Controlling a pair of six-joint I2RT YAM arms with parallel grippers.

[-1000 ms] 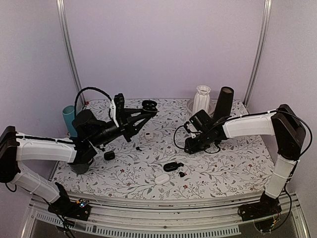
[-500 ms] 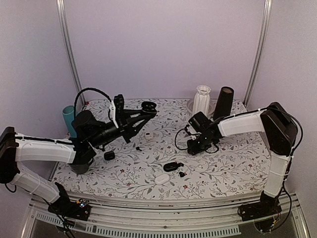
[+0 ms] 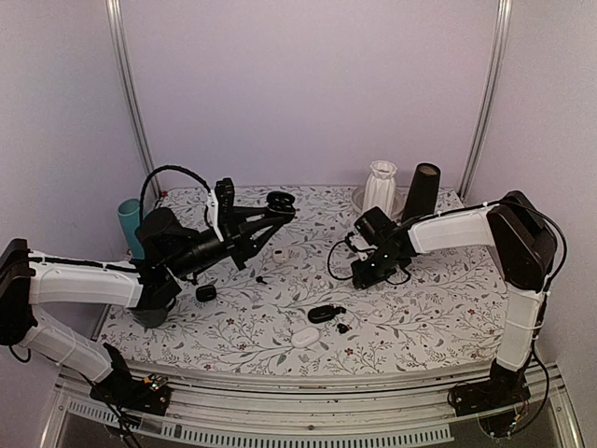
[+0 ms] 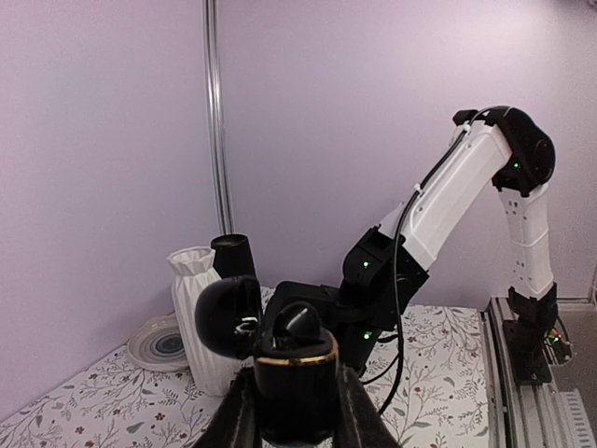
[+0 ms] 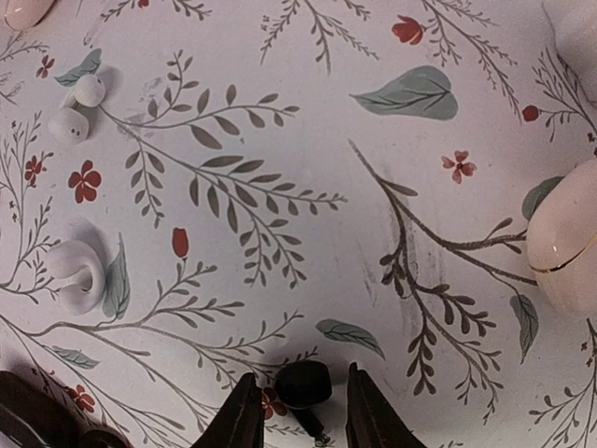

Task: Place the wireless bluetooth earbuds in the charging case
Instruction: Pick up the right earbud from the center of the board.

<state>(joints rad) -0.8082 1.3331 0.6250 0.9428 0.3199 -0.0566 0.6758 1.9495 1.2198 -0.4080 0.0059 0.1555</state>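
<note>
left claw (image 4: 297, 411) clamped on open glossy black charging case with gold rim (image 4: 297, 371), held up off floral-print worktop (image 5: 448, 308) | right claw (image 5: 300, 397) apart, low over worktop | tiny glossy black plastic earbud (image 5: 303, 383) lies on worktop between right fingers, touching neither
</note>
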